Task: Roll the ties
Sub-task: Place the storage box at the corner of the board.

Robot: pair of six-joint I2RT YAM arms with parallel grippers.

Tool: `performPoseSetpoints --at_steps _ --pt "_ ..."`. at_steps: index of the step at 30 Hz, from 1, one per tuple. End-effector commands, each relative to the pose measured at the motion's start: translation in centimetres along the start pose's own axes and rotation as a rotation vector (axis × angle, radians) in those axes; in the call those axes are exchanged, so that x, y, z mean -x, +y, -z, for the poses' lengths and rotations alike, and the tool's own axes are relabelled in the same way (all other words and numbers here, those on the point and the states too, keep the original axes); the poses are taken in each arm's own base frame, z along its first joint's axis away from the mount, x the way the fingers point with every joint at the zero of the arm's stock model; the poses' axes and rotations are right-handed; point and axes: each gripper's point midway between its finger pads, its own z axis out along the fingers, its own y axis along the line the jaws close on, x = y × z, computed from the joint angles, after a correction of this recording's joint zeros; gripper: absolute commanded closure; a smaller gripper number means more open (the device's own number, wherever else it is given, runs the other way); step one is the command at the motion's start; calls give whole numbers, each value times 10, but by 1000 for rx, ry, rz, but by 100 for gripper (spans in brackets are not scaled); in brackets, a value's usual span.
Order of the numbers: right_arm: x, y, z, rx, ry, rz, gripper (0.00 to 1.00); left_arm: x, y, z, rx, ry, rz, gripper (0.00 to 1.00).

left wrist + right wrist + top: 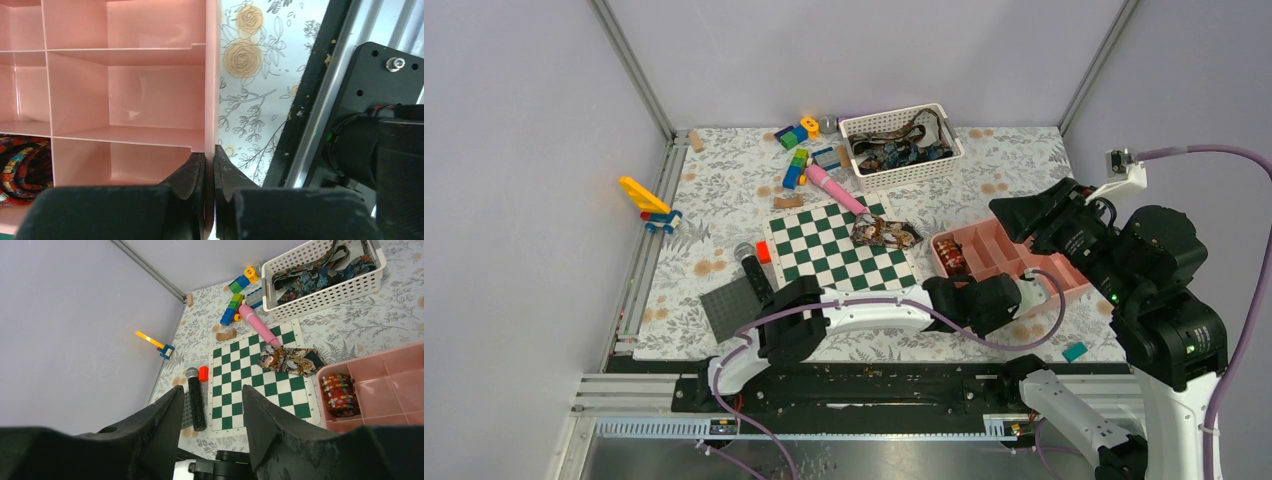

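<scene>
A rolled multicoloured tie (951, 255) (20, 167) (339, 394) lies in a far-left compartment of the pink divided box (1002, 258) (150, 100) (395, 385). A brown patterned tie (884, 233) (290, 360) lies folded on the chessboard's right edge. More ties (899, 145) (320, 272) fill the white basket (904, 172) at the back. My left gripper (1036, 290) (210, 157) is shut on the pink box's near side wall, one finger inside and one outside. My right gripper (1012, 212) (212, 390) hangs open, high above the box, with nothing between its fingers.
A green-and-white chessboard (834, 250) lies mid-table, with a black microphone (752, 270), a red block (764, 252) and a grey baseplate (729, 305) to its left. Toy bricks (796, 150) and a pink wand (834, 187) lie behind it. A teal block (1075, 351) sits near the front right.
</scene>
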Motion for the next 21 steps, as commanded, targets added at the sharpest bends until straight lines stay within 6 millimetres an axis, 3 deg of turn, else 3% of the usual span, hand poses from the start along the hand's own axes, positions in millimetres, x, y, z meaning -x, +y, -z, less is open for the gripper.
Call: performPoseSetpoints --at_steps 1,3,8,13,14,16,21 --pt "-1 4 -6 25 11 -12 46 65 -24 5 -63 -204 42 100" --pt "-3 3 -8 22 18 -14 45 62 -24 0 -65 -193 51 99" --pt "-6 0 -10 15 24 -15 45 55 -25 -7 -64 -172 55 74" --pt "-5 -1 -11 6 22 -15 44 61 -25 1 -67 -177 57 63" --pt "-3 -1 -10 3 15 -14 44 62 -24 4 -65 -178 58 62" --pt "15 5 -4 -5 -43 -17 44 77 -20 30 -54 -212 63 57" --pt "54 28 9 26 -132 -13 44 84 -8 68 -6 -247 74 54"
